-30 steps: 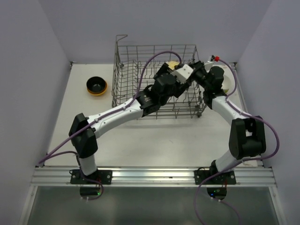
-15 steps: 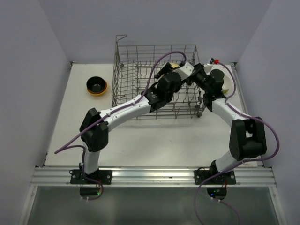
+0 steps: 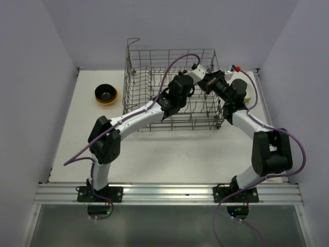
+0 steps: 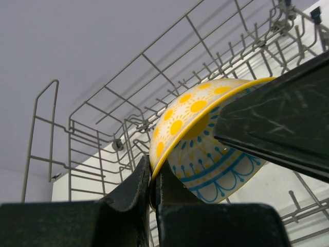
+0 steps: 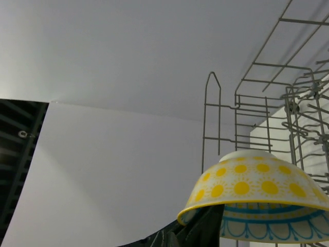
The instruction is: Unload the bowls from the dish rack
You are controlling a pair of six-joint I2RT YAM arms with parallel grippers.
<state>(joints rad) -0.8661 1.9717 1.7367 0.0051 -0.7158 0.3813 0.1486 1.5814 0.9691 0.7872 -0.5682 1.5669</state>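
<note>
The patterned bowl sits tilted inside the far right corner of the dish rack, which stands at the bench's far edge. The left gripper and the right gripper each pinch its yellow rim, probably to pass it over. 1 second ago the left jaws were spread, short of it. 1 black bowl lies left of the rack.

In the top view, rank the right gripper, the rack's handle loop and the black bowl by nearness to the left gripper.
From the left gripper:
1. right gripper, right beside it, sharing the patterned bowl.
2. handle loop, far-left corner of the dish rack.
3. black bowl, on the table, farther left.
</note>
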